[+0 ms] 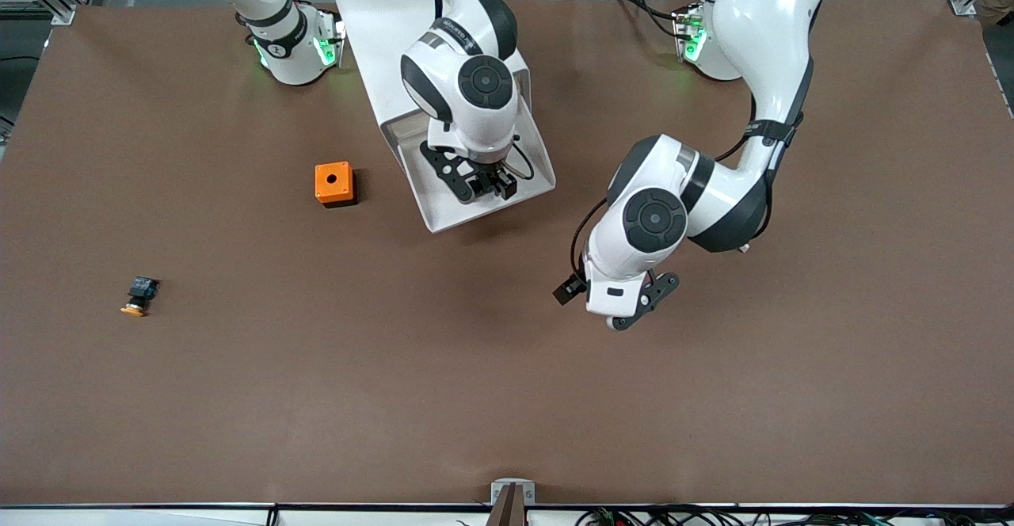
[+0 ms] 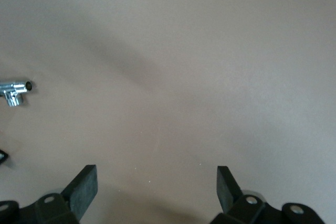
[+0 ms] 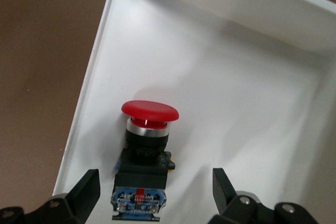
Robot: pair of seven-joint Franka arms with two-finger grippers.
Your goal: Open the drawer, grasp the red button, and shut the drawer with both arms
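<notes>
So the right gripper (image 3: 155, 190) sits inside the open white drawer (image 3: 94, 77), fingers wide around the red button (image 3: 147, 150), walls close. Left gripper (image 2: 156, 184) hangs wide open, holding nothing, over bare brown table (image 1: 713, 399).

You had two glossy white arms (image 1: 760, 27) with black joint bands, round black joint caps, green-lit bases, thin black cables, and black two-finger grippers (image 1: 485, 185).

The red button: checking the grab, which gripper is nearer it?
Right. The right gripper straddles the red button in the open drawer; the left gripper hangs over bare table.
</notes>
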